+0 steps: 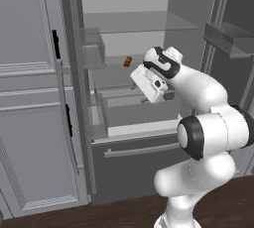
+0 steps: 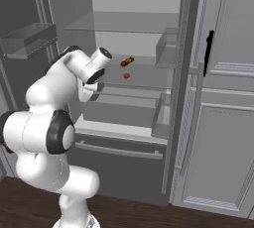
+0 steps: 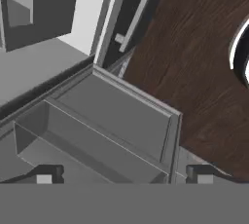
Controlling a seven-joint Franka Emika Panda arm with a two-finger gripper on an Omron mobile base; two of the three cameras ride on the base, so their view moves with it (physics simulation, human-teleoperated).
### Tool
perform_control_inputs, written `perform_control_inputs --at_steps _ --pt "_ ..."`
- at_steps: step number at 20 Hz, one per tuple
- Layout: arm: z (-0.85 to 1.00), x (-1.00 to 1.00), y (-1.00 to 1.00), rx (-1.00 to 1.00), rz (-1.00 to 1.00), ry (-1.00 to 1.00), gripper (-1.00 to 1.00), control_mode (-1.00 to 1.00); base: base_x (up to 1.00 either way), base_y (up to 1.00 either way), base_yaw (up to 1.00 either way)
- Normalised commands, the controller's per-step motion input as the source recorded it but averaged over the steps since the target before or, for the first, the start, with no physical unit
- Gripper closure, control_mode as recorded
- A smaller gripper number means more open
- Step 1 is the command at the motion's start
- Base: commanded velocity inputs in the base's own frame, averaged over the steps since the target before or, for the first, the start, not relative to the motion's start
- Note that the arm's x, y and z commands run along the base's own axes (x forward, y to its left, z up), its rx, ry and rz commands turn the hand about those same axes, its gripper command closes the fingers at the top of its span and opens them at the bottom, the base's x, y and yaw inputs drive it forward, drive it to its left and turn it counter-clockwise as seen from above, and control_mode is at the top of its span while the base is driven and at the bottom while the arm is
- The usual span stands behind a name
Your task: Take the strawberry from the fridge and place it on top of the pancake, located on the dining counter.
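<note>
**Arm reaching into the open fridge, strawberry sitting on a glass shelf**

The arm's own white bulk is hiding much of the fridge [image 1: 149,138] interior in the left base view, where the strawberry is lying behind the wrist and cannot be made out. In the right base view the strawberry [image 2: 126,75] is showing as a tiny red spot resting on a clear glass shelf [image 2: 149,76], with a small orange-brown and yellow item [image 2: 127,62] lying further back on the same shelf, apart from it. That item [image 1: 127,62] is also showing in the left base view.

The fridge doors are standing open, with door bins [image 2: 166,48] hanging on the inner side. A light grey panelled cabinet [image 2: 223,123] with black handles is standing beside the fridge, and a dark wood floor [image 2: 149,214] is running below.

The gripper [image 3: 124,174] is pointing down towards a pale grey door bin in the hand view, its two dark fingertips [image 3: 46,175] standing wide apart with nothing between them. The hand view is also taking in the wood floor beyond the bin's edge.
</note>
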Motion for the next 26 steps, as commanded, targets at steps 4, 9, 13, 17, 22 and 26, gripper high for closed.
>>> perform_control_inputs --at_steps 4,9,13,17,22,26 --pt "0.0 -0.57 -0.57 -0.26 0.81 -0.33 -1.0 -1.0 0.0 0.0 0.0" --pt "0.0 -0.77 -0.28 -0.58 0.72 -0.14 -1.0 -1.0 0.0 0.0 0.0" --pt "-0.02 -0.91 -0.88 -0.45 0.52 -0.35 -1.0 -1.0 0.0 0.0 0.0" --pt "-0.17 -0.86 -0.83 -0.08 0.3 -0.39 -1.0 -1.0 0.0 0.0 0.0" --pt "-0.3 -0.3 -0.25 0.06 0.05 -0.07 -1.0 -1.0 0.0 0.0 0.0" --pt "-0.02 -0.23 0.0 0.06 0.01 0.0 -1.0 -1.0 0.0 0.0 0.0"
